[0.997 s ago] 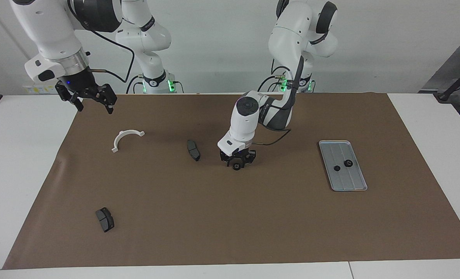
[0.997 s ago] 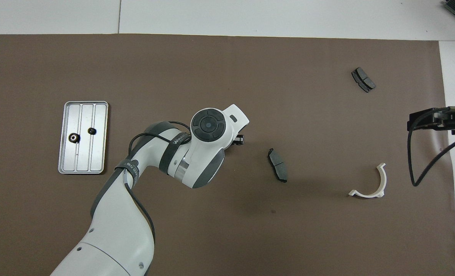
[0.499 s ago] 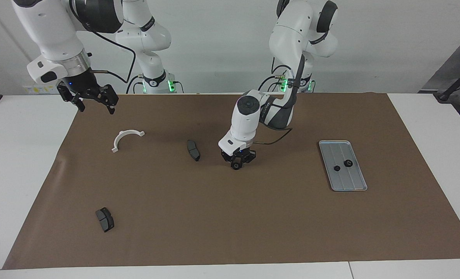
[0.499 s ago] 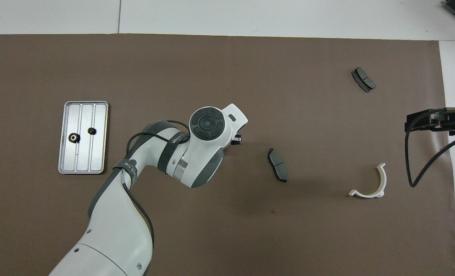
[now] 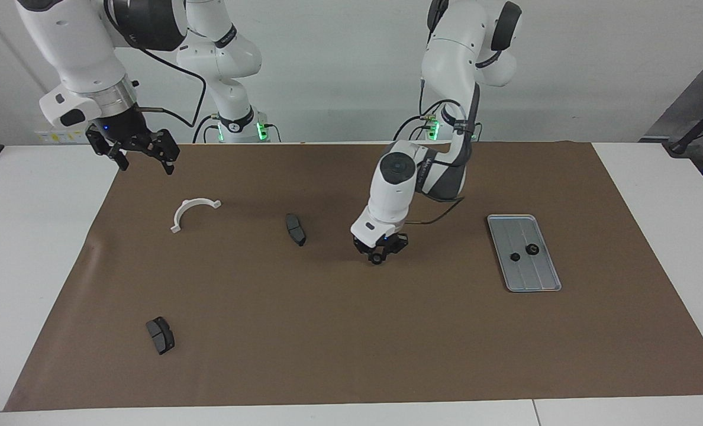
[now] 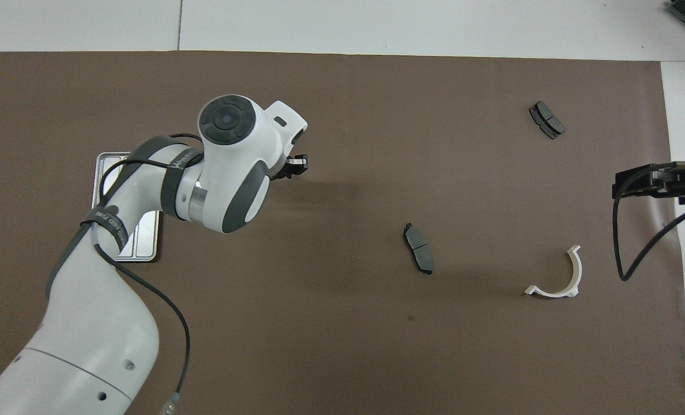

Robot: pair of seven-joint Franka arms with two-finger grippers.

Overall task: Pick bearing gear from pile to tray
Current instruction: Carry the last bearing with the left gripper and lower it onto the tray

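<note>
The left gripper point(image 5: 379, 255), pinched on a tiny black round gear point(image 5: 376, 259), has lifted and moved toward 3 o'clock in the facing view, nearer the flat silver-grey metal tray point(image 5: 541, 283). The tray holds two more gears. The right gripper point(image 5: 144, 158) waits wide open and empty at 10 o'clock.

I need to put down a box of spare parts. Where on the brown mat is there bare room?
The widest bare stretch is the mat's edge strip farthest from the robots, between the dark pad and the tray. Crowded: the mat's middle, where the left gripper carries a gear.
</note>
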